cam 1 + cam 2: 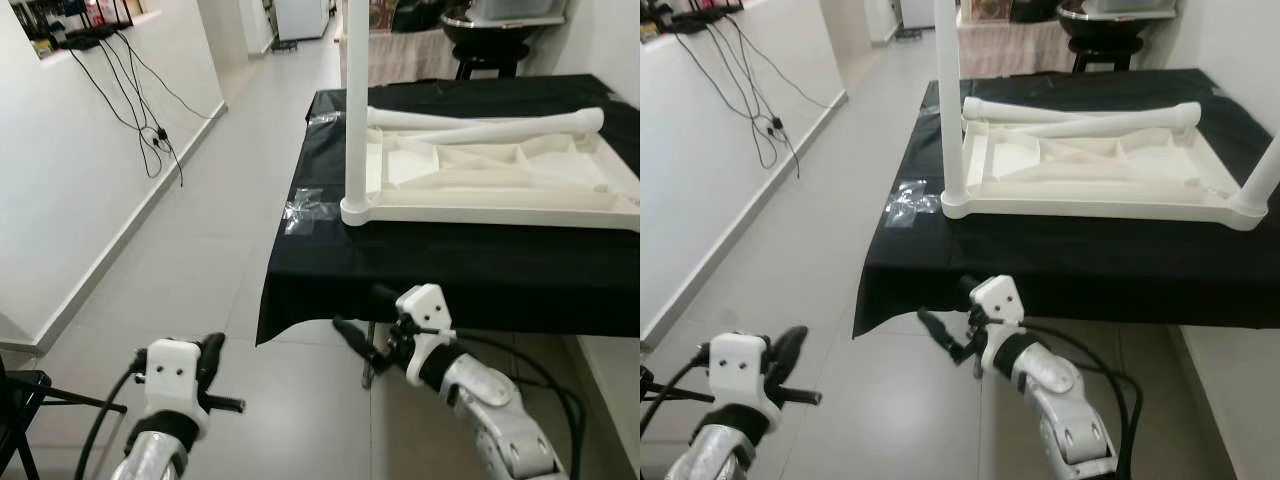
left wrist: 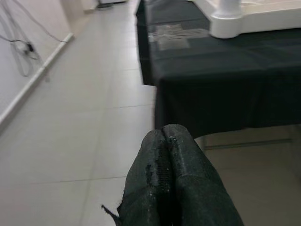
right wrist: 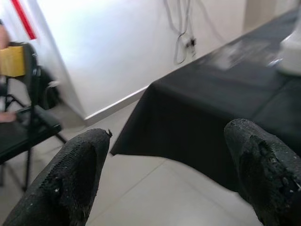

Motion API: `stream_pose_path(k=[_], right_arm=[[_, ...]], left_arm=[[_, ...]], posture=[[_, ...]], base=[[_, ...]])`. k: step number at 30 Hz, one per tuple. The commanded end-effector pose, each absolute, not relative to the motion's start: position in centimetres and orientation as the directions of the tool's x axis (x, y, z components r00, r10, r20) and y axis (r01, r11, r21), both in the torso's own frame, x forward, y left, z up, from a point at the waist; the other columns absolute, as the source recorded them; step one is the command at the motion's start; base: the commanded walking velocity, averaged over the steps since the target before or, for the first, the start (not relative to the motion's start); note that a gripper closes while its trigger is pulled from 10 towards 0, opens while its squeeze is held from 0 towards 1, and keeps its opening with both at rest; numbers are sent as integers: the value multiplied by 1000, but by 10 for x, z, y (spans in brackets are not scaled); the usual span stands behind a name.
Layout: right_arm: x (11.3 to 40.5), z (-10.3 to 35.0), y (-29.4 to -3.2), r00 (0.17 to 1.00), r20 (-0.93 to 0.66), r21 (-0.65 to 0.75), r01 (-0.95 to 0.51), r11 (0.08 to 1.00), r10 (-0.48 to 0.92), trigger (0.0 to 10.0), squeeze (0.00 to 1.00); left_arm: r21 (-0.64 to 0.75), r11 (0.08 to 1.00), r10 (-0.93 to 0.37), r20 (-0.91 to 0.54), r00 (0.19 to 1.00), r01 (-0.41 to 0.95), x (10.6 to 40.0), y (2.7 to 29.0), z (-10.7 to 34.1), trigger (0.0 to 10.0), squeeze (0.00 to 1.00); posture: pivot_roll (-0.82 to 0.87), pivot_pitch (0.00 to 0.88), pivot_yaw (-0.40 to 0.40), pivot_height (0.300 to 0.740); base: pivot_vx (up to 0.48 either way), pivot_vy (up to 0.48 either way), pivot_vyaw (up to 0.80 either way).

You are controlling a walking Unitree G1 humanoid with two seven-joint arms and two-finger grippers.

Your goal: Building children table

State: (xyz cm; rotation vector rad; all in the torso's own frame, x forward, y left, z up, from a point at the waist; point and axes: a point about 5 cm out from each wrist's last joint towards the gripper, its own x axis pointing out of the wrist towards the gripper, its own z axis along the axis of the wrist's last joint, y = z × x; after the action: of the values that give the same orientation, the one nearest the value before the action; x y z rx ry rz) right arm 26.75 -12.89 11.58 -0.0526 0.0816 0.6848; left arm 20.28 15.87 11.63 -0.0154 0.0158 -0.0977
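White children table [image 1: 500,170] upside down on the black-covered bench [image 1: 450,260], one leg [image 1: 356,100] upright at its front left corner, left gripper [image 2: 171,183] closed, about level with the bench top, right gripper [image 3: 174,169] wide, below the front edge.

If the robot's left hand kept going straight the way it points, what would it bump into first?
Probably the black cloth hanging off the table's front edge; the shut left hand points about at it, though depth is hard to judge.

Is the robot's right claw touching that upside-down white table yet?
Apart. In the right eye view the right claw hangs open below the black cloth's front edge, while the white table lies further back on top.
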Motion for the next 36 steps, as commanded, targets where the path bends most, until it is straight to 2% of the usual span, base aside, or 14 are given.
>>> stream_pose_path(k=[1, 8, 20, 36], right_arm=[[266, 120, -123, 749, -73, -9, -660, 751, 658, 10000, 0], [264, 119, -120, 715, -80, 11, -697, 717, 695, 10000, 0], [263, 120, -117, 671, -82, 58, -735, 676, 737, 10000, 0], [265, 122, -117, 667, -53, 119, -735, 668, 743, 10000, 0]], left_arm=[[-14, 994, -110, -20, 994, 110, 203, 159, 115, 10000, 0], [36, 988, -147, -11, 989, 147, 206, 156, 118, 10000, 0], [104, 984, -147, 41, 988, 142, 212, 157, 128, 10000, 0], [93, 979, -187, 57, 981, 181, 212, 154, 127, 10000, 0]], posture=[[-82, 90, 64, 740], [-87, 91, 66, 740], [-93, 87, 70, 740], [-94, 89, 77, 740]], base=[[0, 0, 0], [0, 0, 0], [0, 0, 800], [0, 0, 799]])
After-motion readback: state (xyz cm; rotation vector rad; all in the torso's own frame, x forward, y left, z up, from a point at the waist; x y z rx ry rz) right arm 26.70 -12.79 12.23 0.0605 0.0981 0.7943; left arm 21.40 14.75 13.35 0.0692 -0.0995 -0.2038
